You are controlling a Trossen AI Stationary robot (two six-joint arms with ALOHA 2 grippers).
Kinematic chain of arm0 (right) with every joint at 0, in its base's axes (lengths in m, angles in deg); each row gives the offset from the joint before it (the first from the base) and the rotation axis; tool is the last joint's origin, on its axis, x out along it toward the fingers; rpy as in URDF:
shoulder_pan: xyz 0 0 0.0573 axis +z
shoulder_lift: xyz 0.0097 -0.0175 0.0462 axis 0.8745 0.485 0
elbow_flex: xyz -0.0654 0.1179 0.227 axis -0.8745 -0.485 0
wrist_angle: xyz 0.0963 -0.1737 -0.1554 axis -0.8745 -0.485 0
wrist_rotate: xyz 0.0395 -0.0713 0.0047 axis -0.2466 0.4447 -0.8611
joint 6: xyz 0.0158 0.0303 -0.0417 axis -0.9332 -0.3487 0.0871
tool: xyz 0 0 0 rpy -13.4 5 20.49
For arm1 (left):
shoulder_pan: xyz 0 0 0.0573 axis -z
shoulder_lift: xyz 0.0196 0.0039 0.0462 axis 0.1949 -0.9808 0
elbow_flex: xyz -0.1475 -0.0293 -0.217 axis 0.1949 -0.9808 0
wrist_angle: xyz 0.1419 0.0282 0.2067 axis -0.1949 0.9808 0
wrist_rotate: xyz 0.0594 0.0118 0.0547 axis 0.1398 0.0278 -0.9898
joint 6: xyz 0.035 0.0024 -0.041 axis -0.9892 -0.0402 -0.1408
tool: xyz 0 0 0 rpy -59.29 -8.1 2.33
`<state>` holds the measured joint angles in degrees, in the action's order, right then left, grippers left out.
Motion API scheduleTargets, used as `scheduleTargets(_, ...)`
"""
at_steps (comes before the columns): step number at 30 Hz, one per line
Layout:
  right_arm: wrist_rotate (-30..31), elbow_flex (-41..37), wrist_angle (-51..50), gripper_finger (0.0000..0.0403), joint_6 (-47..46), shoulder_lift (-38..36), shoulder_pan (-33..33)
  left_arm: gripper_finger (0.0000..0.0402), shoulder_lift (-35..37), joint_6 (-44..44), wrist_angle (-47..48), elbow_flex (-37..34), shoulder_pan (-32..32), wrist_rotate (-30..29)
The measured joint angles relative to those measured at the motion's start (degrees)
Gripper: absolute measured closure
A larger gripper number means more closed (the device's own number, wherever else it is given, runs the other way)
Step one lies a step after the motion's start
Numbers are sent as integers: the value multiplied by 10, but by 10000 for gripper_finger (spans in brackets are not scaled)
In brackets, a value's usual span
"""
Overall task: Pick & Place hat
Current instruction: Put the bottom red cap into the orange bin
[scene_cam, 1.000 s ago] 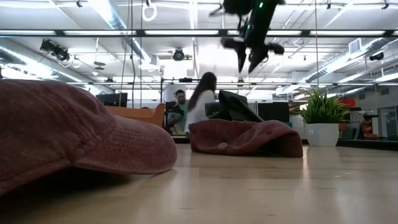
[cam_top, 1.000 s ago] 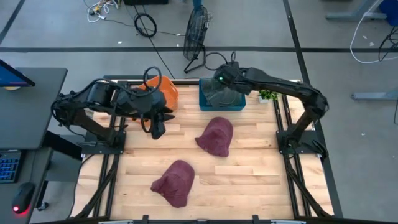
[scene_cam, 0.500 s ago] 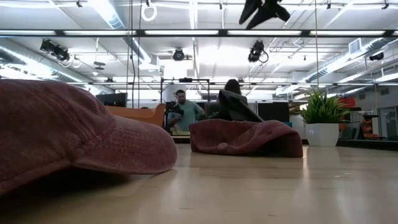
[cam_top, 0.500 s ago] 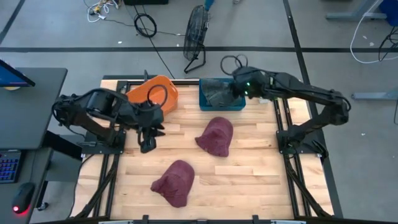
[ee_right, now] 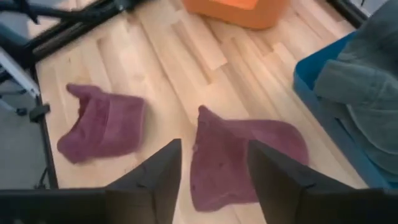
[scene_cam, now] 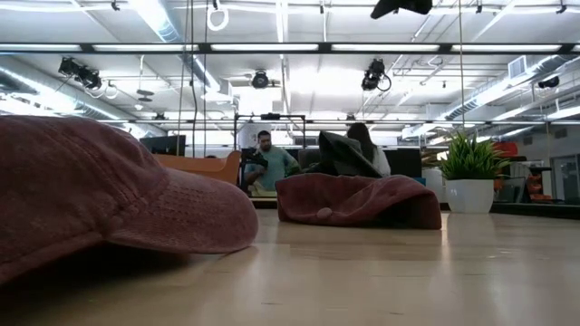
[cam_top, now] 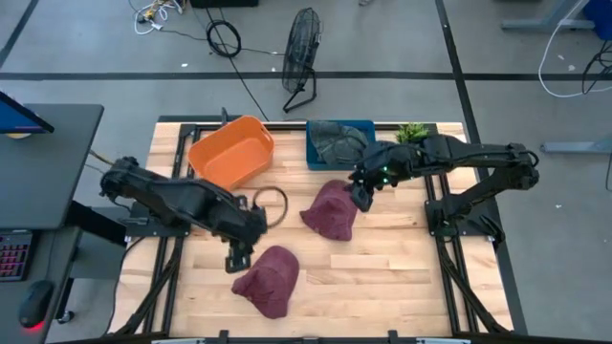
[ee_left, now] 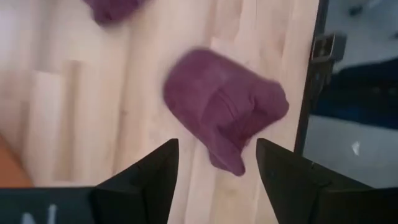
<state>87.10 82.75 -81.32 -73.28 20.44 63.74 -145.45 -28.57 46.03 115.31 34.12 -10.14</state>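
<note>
Near the lower centre of the high view, the near maroon hat (cam_top: 269,278) lies loose on the wooden table (cam_top: 382,277), and the left gripper (cam_top: 236,260) hovers just beside its upper-left edge with its fingers spread and nothing between them; in the left wrist view that hat (ee_left: 225,116) sits ahead of the open fingertips. At the middle of the frame the second maroon hat (cam_top: 331,210) also rests free on the boards, with the right gripper (cam_top: 361,199) hanging just beside its upper-right edge, likewise released and empty. Toward the top centre, the blue bin (cam_top: 316,150) already holds a dark grey hat (cam_top: 337,140), while the orange bin (cam_top: 229,153) at the upper left looks empty. My judgement is that one hat has been placed and two remain: neither maroon hat is grasped yet, so each arm has its descent, closing, lift and carry to a bin ahead.
</note>
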Motion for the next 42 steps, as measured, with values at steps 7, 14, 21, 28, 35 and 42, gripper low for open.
scheduleTargets(7,0,0,-1,166,0,0,33,179,-22,15,-153,-128,12,52)
scheduleTargets(14,1,0,-3,157,2,0,46,179,-27,50,-283,-262,19,63)
scheduleTargets(21,1,0,-5,166,2,1,46,179,-26,66,-364,-357,18,63)
scheduleTargets(28,1,0,-6,168,2,1,46,179,-26,79,-437,-417,28,76)
scheduleTargets(35,1,0,-7,168,-9,1,46,191,-26,103,-488,-469,42,77)
scheduleTargets(42,1,0,-7,168,-11,1,46,298,-26,111,-500,-484,43,75)
